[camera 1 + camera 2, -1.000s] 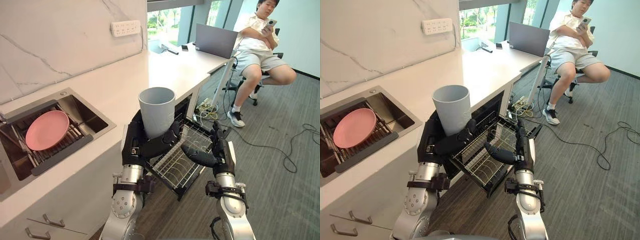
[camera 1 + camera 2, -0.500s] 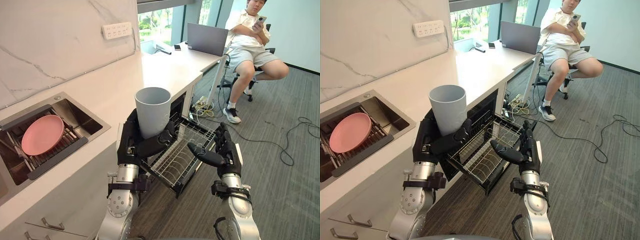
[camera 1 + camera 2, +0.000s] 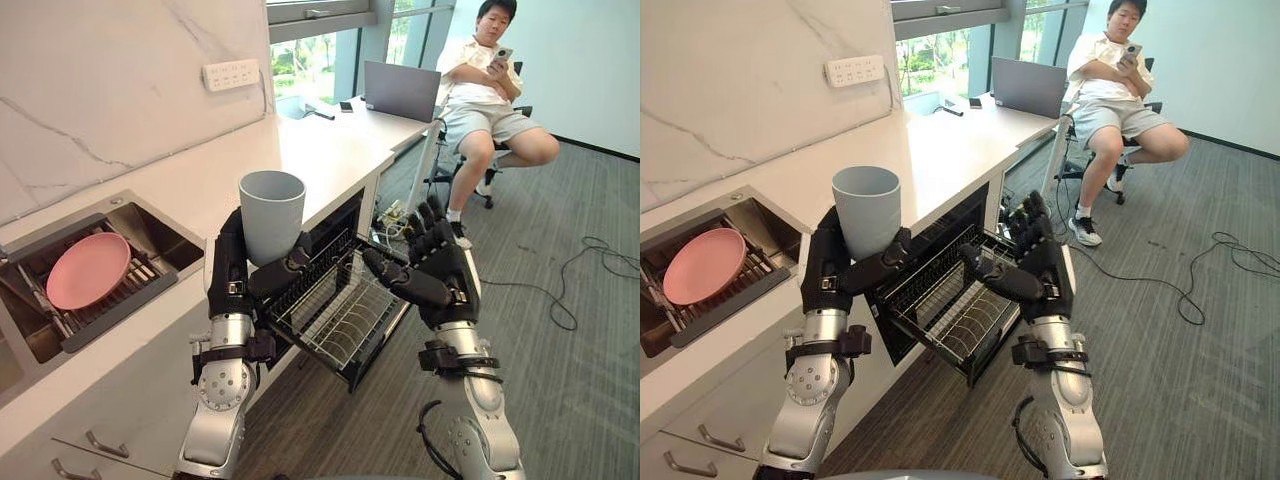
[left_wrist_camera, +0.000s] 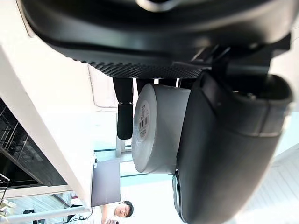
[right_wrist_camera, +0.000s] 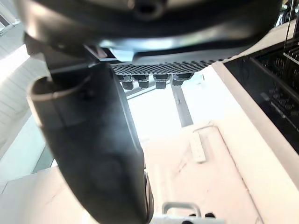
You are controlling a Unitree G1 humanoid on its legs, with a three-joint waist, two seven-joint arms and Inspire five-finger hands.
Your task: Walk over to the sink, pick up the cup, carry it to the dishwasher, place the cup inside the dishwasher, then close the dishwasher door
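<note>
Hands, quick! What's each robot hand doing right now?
Left hand: shut on the tall grey plastic cup.
Right hand: open, holding nothing.

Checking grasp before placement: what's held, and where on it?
Left hand holds the grey cup by its lower body, fingers wrapped round. Right hand holds nothing.
</note>
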